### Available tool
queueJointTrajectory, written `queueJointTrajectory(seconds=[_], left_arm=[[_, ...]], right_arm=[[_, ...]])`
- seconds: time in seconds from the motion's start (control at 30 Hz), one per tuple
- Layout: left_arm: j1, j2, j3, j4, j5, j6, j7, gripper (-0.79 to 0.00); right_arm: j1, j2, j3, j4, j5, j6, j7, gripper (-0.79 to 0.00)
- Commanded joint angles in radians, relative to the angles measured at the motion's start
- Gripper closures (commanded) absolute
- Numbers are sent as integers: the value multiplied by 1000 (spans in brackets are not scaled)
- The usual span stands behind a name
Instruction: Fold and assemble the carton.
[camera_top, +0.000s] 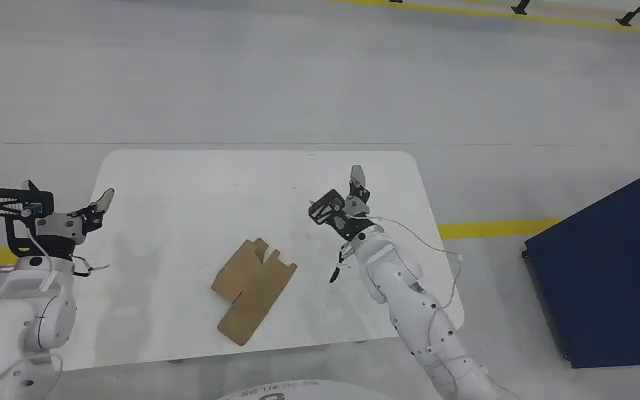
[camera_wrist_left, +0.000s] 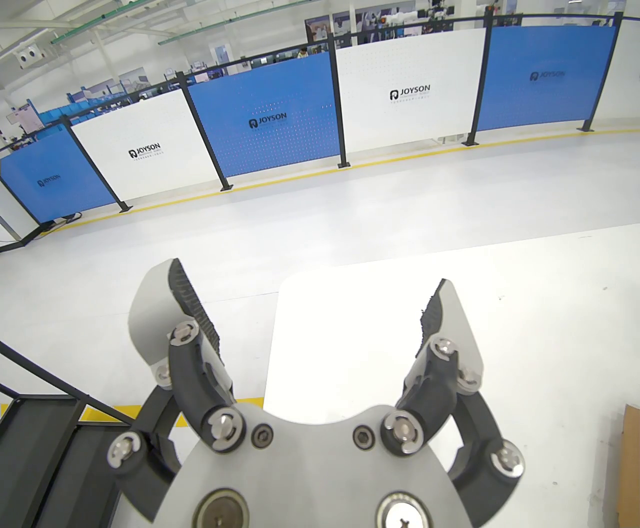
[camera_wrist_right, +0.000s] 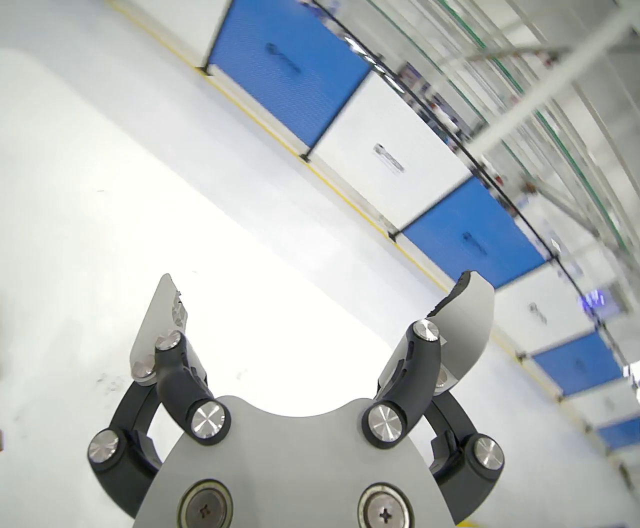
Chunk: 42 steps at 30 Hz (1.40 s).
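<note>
White table (camera_top: 180, 190) carried flattened brown carton (camera_top: 252, 288), lying flat near front edge, roughly mid-width, notched flaps at far end. Right gripper (camera_wrist_right: 317, 280) hung above table's right part, fingers spread wide, gripping nothing, well apart from carton. Left gripper (camera_wrist_left: 307, 290) sat by table's left edge, likewise spread wide, released.

Bare table (camera_top: 180, 180) lies on every side of the flat carton (camera_top: 253, 288), and nothing touches it. The left gripper (camera_wrist_left: 307, 280) is well to its left at the table edge. The right gripper (camera_top: 340, 194) is near its far right corner. Both have their jaws spread.
</note>
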<state>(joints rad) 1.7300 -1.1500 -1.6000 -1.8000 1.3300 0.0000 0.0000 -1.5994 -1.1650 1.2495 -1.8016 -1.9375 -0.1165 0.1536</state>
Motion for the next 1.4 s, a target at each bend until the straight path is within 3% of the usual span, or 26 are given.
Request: queueJointTrajectory(seconds=[0.0,0.17,0.47,0.67,0.8,1.07,1.37], left_arm=[[0,0,0,0,0,0,0,-785],[0,0,0,0,0,0,0,-785],[0,0,0,0,0,0,0,-785],[0,0,0,0,0,0,0,-785],[0,0,0,0,0,0,0,-785],[0,0,0,0,0,0,0,-785],[0,0,0,0,0,0,0,-785]], right_arm=[[105,-12,-106,97,-87,-80,39,-785],[237,-36,-245,233,-137,-214,12,-785],[236,-36,-247,230,-130,-223,4,-785],[232,-20,-247,233,-170,-382,-80,-785],[217,-9,-232,221,-198,-416,-97,-785],[222,-2,-249,229,-254,-512,-53,-785],[255,-14,-288,261,-238,-545,39,-785]])
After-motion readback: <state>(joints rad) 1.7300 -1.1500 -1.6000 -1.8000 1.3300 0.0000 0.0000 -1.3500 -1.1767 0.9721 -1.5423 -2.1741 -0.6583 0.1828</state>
